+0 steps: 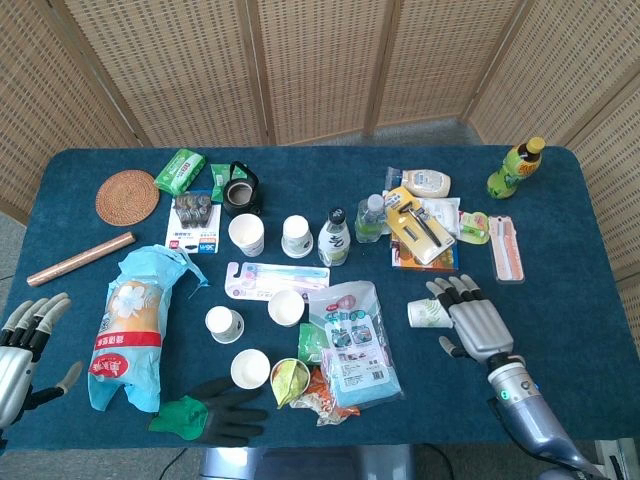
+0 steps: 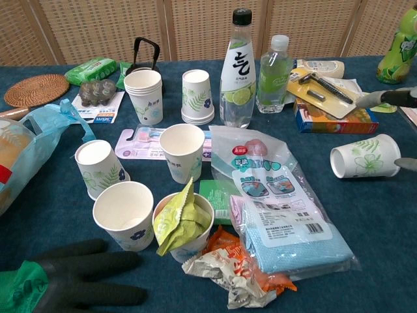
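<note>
A white paper cup (image 1: 423, 313) (image 2: 363, 156) with a green flower print lies on its side on the blue table, mouth facing right. My right hand (image 1: 472, 320) hovers just right of it, palm down and fingers spread, holding nothing. In the chest view only its fingertips (image 2: 391, 98) and a thumb tip show, at the right edge above and below the cup. My left hand (image 1: 22, 345) hovers open at the table's front left corner, a short way left of a blue plastic bag (image 1: 135, 325).
A packaged blue cloth (image 1: 350, 340), several upright paper cups (image 2: 181, 150) and a wrapper-filled cup (image 2: 182, 225) lie left of the fallen cup. Behind it are a razor pack (image 1: 420, 225), two bottles (image 2: 236, 68) and a toothbrush case (image 1: 505, 248). A black-green glove (image 1: 205, 410) lies at the front.
</note>
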`<state>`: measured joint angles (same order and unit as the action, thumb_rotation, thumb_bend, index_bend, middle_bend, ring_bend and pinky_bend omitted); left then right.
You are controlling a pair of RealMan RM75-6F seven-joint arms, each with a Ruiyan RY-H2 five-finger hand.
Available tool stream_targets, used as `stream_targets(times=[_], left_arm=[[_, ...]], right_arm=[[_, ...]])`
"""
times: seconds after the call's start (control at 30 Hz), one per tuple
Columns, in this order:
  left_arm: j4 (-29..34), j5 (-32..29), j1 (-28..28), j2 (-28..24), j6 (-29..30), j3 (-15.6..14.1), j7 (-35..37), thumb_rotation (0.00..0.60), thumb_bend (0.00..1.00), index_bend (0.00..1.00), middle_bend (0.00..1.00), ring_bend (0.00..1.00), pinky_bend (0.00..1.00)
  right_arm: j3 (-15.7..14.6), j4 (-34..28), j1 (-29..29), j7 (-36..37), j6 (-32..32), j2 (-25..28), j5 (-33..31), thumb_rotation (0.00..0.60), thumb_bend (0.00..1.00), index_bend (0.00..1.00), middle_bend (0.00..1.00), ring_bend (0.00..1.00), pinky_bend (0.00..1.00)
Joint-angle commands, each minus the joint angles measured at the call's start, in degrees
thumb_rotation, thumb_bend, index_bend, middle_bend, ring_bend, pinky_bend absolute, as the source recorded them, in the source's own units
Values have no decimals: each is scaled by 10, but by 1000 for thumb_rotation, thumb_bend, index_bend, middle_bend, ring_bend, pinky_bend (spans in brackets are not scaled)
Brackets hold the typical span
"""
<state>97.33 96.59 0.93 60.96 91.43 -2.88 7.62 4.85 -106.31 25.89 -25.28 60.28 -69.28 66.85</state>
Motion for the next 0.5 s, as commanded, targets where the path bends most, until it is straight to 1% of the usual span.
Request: stream_targets(times=[0.03, 0.33, 0.5], left_arm=[[-5, -2, 0, 1, 1, 0, 5, 600, 388, 0, 98, 95, 20], [-20, -7, -3, 3, 1, -1, 22, 600, 387, 0, 98, 95, 20], [-25, -7, -4, 4, 1, -2, 27, 600, 387, 0, 98, 95, 19]], right_arm=[[0, -23, 26, -66, 4, -21, -43, 600, 376, 0, 0, 0, 0], [-4, -22, 69, -163, 1, -51, -119, 600, 375, 0, 11, 0, 0], [-7, -17, 84, -192, 8, -64, -147, 600, 376, 0, 21, 0, 0]])
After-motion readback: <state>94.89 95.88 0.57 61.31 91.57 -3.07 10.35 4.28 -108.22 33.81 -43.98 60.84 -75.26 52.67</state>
